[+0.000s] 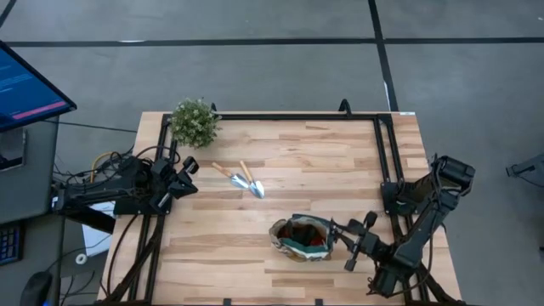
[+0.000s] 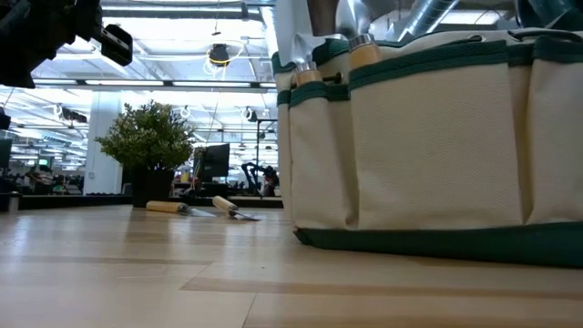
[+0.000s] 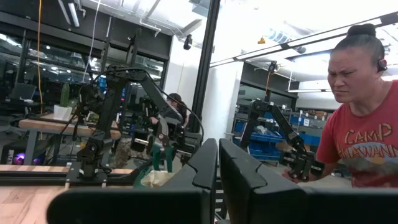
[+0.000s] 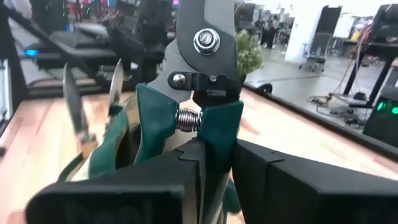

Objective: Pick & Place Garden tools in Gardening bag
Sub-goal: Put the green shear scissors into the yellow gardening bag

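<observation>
Green-handled pruning shears (image 4: 202,93) clamped in right gripper (image 4: 214,168), beside gardening bag (image 1: 302,239)

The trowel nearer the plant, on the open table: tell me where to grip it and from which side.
Likely best: grip the trowel by its wooden handle, coming straight down from above with the left gripper, jaws across the handle. It lies flat, handle toward the potted plant, silver head beside the second tool.

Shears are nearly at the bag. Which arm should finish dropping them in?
The right. Its gripper is shut on the pruning shears and sits just beside the gardening bag. The left gripper waits at the table's far left side, closer to the two trowels, and holds nothing.
</observation>
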You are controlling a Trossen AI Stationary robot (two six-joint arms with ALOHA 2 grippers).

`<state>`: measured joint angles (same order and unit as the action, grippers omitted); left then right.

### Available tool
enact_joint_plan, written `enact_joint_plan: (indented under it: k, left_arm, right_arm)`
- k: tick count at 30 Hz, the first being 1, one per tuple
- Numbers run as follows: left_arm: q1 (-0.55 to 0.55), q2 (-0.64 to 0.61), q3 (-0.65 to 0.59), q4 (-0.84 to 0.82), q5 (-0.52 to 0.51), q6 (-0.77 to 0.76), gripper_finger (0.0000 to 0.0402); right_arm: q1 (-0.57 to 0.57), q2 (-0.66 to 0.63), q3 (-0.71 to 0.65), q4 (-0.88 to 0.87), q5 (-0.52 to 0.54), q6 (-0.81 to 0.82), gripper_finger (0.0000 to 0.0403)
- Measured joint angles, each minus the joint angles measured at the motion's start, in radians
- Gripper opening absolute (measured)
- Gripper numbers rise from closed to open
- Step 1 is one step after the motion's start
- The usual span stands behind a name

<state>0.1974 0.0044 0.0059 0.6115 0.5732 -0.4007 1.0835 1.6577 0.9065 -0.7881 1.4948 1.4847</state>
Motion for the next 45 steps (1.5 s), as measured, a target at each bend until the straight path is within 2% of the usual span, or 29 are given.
enact_joint_plan:
  k: [10, 15, 21, 23, 27, 32, 35, 40, 45]
  left_arm:
    - [0.0, 0.0, 0.0, 0.0, 0.0, 0.0, 0.0017]
    - [0.0, 0.0, 0.0, 0.0, 0.0, 0.0, 0.0017]
    - [0.0, 0.0, 0.0, 0.0, 0.0, 0.0, 0.0017]
    - [0.0, 0.0, 0.0, 0.0, 0.0, 0.0, 0.0017]
    - [0.0, 0.0, 0.0, 0.0, 0.0, 0.0, 0.0017]
    - [0.0, 0.0, 0.0, 0.0, 0.0, 0.0, 0.0017]
    - [0.0, 0.0, 0.0, 0.0, 0.0, 0.0, 0.0017]
    - [0.0, 0.0, 0.0, 0.0, 0.0, 0.0, 0.0017]
    - [0.0, 0.0, 0.0, 0.0, 0.0, 0.0, 0.0017]
  right_arm:
    - [0.031, 0.0, 0.0, 0.164, -0.028, -0.154, 0.0046]
    - [0.062, -0.002, 0.002, 0.266, 0.004, -0.207, 0.0046]
    - [0.081, -0.003, 0.055, 0.274, 0.02, -0.231, 0.0046]
    - [0.078, -0.004, 0.065, 0.276, -0.044, -0.29, 0.0046]
    - [0.003, -0.003, 0.065, 0.304, -0.315, -0.448, 0.0046]
    - [-0.084, -0.005, 0.066, 0.56, -0.458, -0.863, 0.0046]
    - [-0.119, -0.014, 0.067, 0.707, -0.56, -1.03, 0.0046]
    - [-0.158, -0.055, 0.067, 0.811, -0.575, -1.191, 0.0046]
    - [-0.201, -0.069, 0.067, 0.787, -0.523, -1.191, 0.0046]
